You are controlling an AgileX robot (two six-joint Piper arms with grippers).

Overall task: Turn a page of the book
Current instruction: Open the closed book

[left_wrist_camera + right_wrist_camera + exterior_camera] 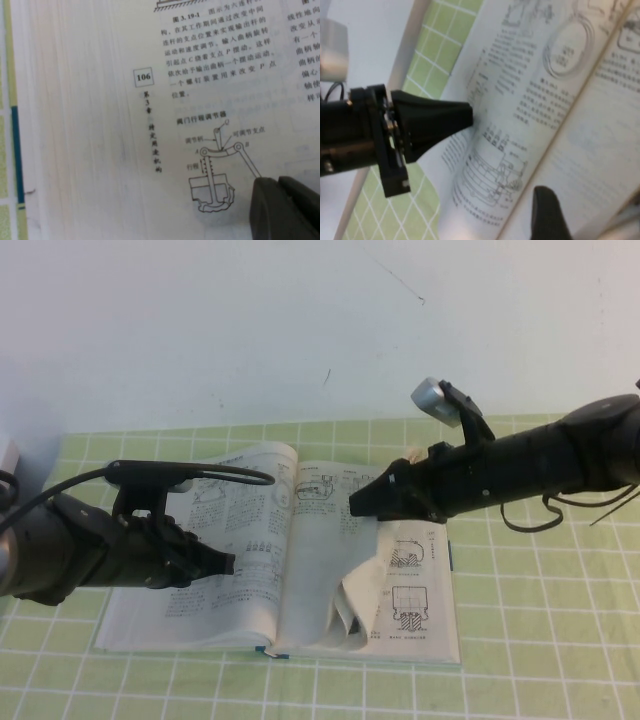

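The book [150, 615] lies open on the green checked cloth, with diagrams and Chinese text on both sides. My left gripper [228, 564] is shut, its tip resting on the left-hand page 106 [145, 77] beside a valve diagram; it also shows in the left wrist view [272, 184]. My right gripper [356, 505] is over the book near the spine and is shut on the page. The page rises buckled from the right side. In the right wrist view one finger lies on the page; the other is hidden behind it.
The cloth [540, 640] runs to a white wall at the back. A black cable [200, 469] loops over the left arm above the book's far left corner. A grey camera [436, 398] sticks up from the right wrist. A pale object [8, 455] sits at the left edge.
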